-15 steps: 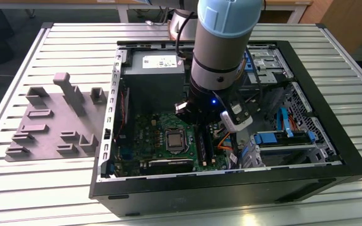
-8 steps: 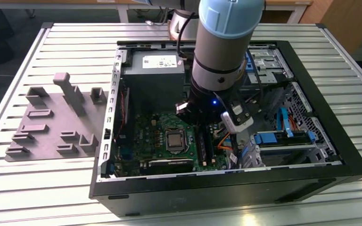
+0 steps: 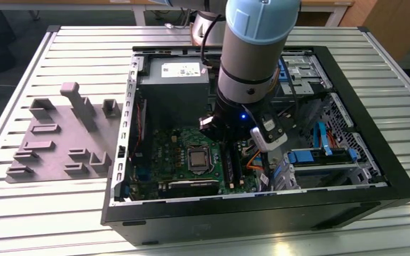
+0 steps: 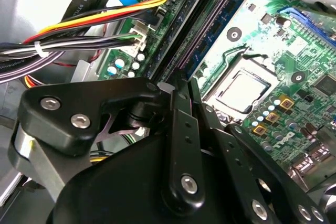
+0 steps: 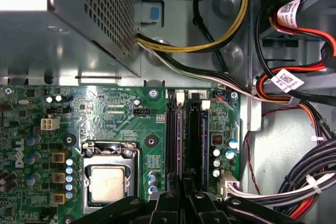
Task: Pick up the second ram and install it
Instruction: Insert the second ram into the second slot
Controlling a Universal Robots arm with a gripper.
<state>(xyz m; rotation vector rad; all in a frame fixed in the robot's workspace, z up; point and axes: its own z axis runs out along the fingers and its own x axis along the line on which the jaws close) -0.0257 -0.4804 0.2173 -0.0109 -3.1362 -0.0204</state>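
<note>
Second wrist view: the fingers (image 4: 184, 129) are drawn together with no gap showing between their tips, and I cannot tell whether anything is pinched there. Just ahead of the tips, slightly to one side, a memory stick (image 4: 218, 27) stands seated edge-up in the green board (image 4: 294, 51). It is long, thin and blue, beside a dark slot (image 4: 191, 30).

- Arm (image 3: 251, 64): grey metal tube, pale blue joint cap, black cable alongside.
- Wrist: black housing, small blue light, white camera module (image 3: 268, 134).
- Gripper (image 4: 181, 85): matte black linkage plates, silver screw heads, in both wrist views.
</note>
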